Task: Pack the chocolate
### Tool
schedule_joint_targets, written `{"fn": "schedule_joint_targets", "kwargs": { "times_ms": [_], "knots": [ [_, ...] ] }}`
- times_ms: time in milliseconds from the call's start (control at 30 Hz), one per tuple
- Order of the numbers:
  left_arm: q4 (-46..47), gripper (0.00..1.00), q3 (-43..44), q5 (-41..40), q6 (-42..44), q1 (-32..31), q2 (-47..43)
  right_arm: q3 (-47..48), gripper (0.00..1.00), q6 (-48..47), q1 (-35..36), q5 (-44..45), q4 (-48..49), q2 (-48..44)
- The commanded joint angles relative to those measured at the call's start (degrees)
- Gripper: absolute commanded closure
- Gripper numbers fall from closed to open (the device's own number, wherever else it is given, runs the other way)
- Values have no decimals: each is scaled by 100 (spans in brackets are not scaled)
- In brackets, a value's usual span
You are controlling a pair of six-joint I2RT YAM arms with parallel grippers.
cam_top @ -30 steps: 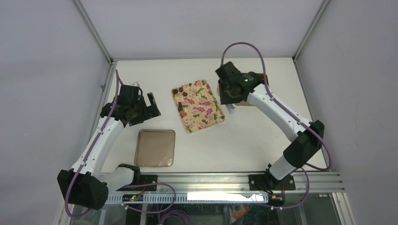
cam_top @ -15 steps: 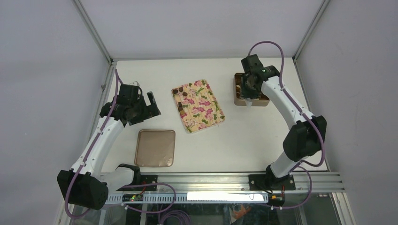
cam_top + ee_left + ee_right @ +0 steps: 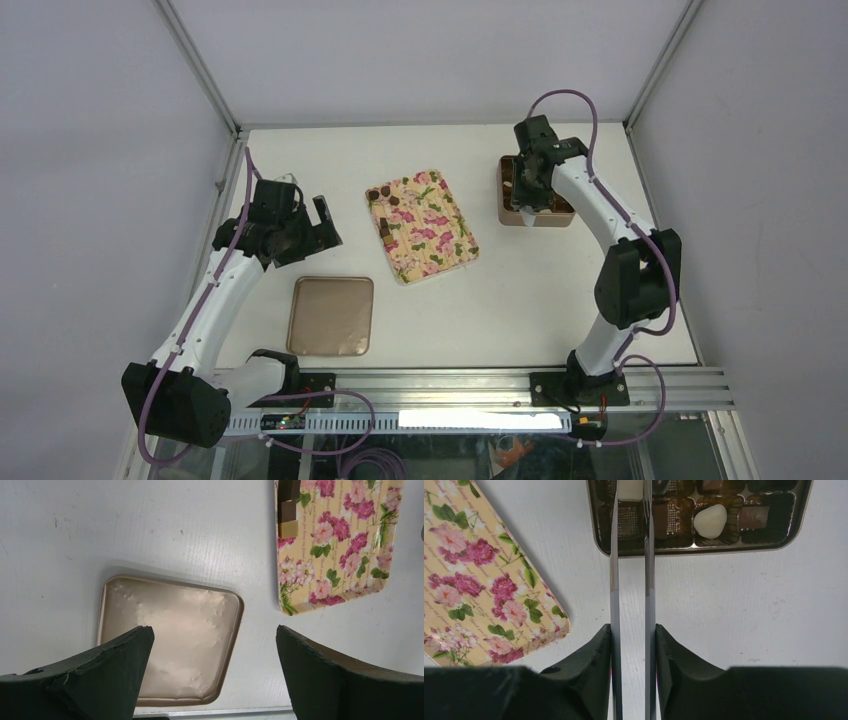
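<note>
Surface (image 3: 560, 290), white, carries all items. Floral tray (image 3: 430, 225) lies at the middle, turned at an angle. Tan lid (image 3: 331, 316) lies flat toward the front left, well apart from the tray. Brown gridded box (image 3: 506, 205) sits at the far right, apart from the tray.

Left hand (image 3: 215, 632) hovers over bare table behind the lid, fingers spread wide, nothing between them.

Right hand (image 3: 630, 497) reaches over the box. Its two thin blade fingers (image 3: 614, 580) run parallel and stand narrowly apart. A pale piece (image 3: 630, 487) shows between the blades near their tips. Whether it is pinched or lies in a compartment beneath cannot be told.

Chocolate (image 3: 385, 232) is found in two places. On the tray, a few dark pieces sit at the far-left corner and along the left edge; the left wrist view shows small square ones in a row there, one of them tan. In the box, pieces occupy several compartments, among them a white rounded piece (image 3: 710, 520) and a brown square piece (image 3: 754, 516) in the compartment just beside it.
</note>
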Motion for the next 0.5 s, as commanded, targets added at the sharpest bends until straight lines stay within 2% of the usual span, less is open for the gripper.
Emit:
{"fn": "schedule_joint_targets", "kwargs": {
  "times_ms": [0, 167, 300, 467],
  "knots": [
    [153, 1, 212, -110, 89, 76, -47, 340, 100, -64, -55, -156, 302, 105],
    [182, 1, 166, -108, 98, 76, -52, 300, 98, -9, -51, -232, 368, 208],
    [193, 1, 147, -113, 116, 76, -56, 320, 76, -12, -55, -249, 389, 234],
    [215, 1, 128, -85, 116, 76, -58, 451, 65, -5, -51, -240, 372, 202]
  ]
}}
